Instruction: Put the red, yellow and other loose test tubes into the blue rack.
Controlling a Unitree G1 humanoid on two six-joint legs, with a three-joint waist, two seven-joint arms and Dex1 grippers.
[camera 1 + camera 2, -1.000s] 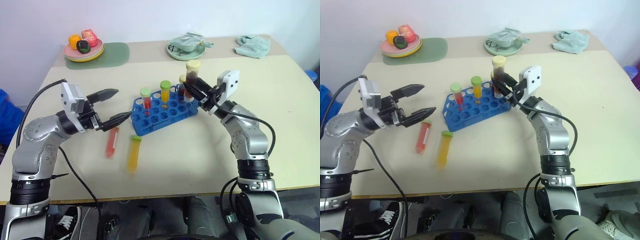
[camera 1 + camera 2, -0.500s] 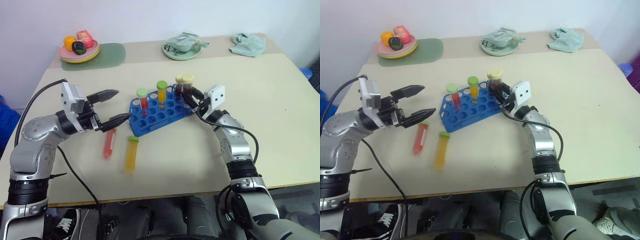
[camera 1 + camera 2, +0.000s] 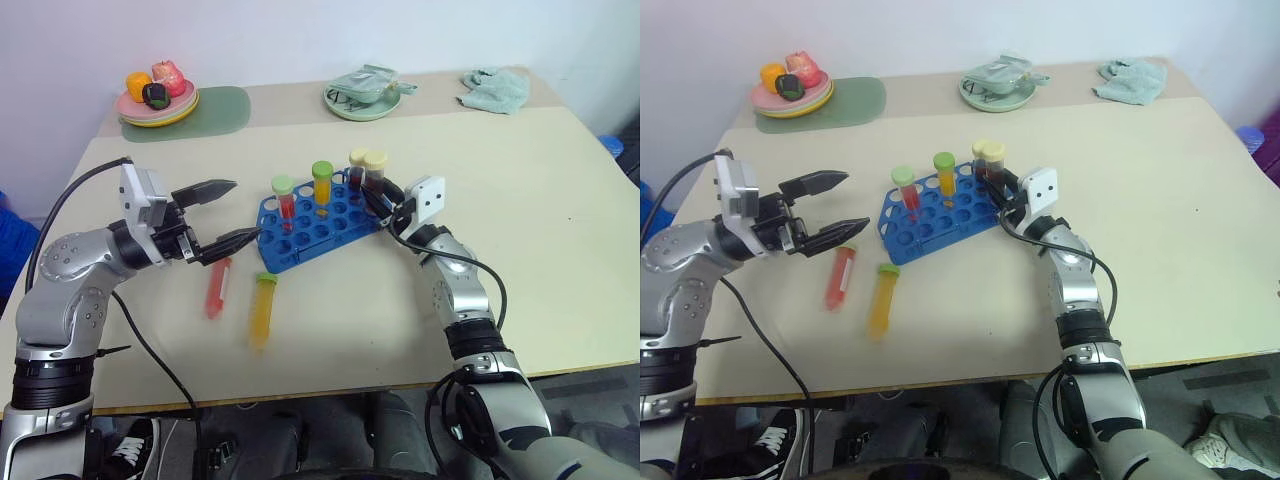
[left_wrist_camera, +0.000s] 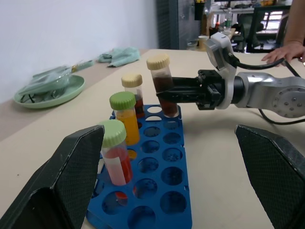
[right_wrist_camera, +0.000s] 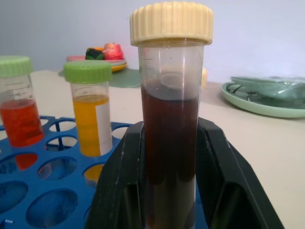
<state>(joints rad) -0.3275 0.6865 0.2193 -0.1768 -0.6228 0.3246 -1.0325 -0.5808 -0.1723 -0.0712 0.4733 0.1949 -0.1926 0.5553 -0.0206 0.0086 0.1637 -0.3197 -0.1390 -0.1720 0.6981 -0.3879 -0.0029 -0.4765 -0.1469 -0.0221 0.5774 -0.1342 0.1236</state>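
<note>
Left eye view: bright blue plastic rack with a grid of round holes mid-table, four capped tubes upright in it. Right gripper at the rack's far right corner, clamped on a clear plastic tube of dark brown liquid with a cream cap, its lower end seemingly down in a hole. Left gripper just left of the rack, fingers spread wide, nothing between them. Two loose tubes flat on the table near the rack's front: a red-filled tube and a yellow-filled tube with a green cap.

Right eye view: same layout, red and yellow tubes lying side by side, apart from each other.

Left wrist view: rack close ahead, green-capped red tube and green-capped yellow tube standing in their holes.

Right wrist view: black fingers pinching the brown tube at mid-body, upright.

Handling, as a judgement: stiff, smooth, light plastic, round and so likely to roll or slip; best pinched across the barrel just below the cap.
</note>
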